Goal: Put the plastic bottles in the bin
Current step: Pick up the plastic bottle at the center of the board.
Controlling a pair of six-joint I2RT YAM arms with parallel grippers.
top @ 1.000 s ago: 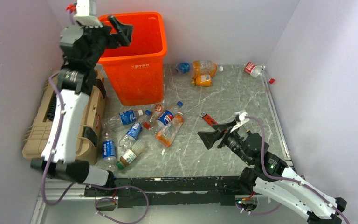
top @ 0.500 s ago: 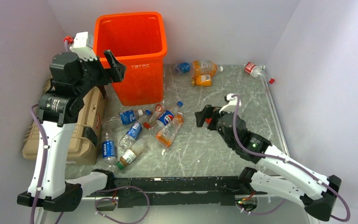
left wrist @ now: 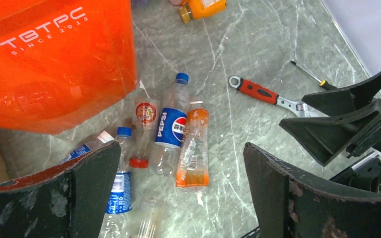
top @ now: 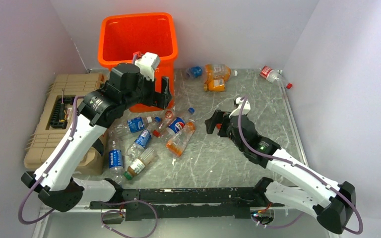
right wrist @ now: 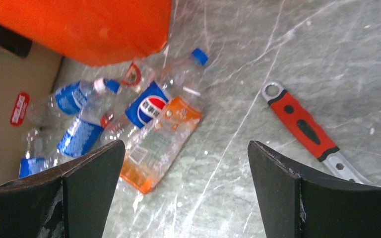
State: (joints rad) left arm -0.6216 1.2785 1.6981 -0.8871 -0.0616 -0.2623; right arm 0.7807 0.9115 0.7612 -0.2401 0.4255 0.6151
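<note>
The left gripper, jaws spread wide and holding nothing, is hovering above the heap of plastic bottles lying just in front of the bin. The arm is hiding the bin's lower front from the overhead camera. The right gripper, likewise released and empty, is hanging over the marble tabletop, between an orange bottle and the red-handled wrench. Its fingers are cutting off the wrench's head and the bottles at the frame's left. A few far bottles are lying near the back wall. The tan toolbox is sitting partly covered beside the bin.
</note>
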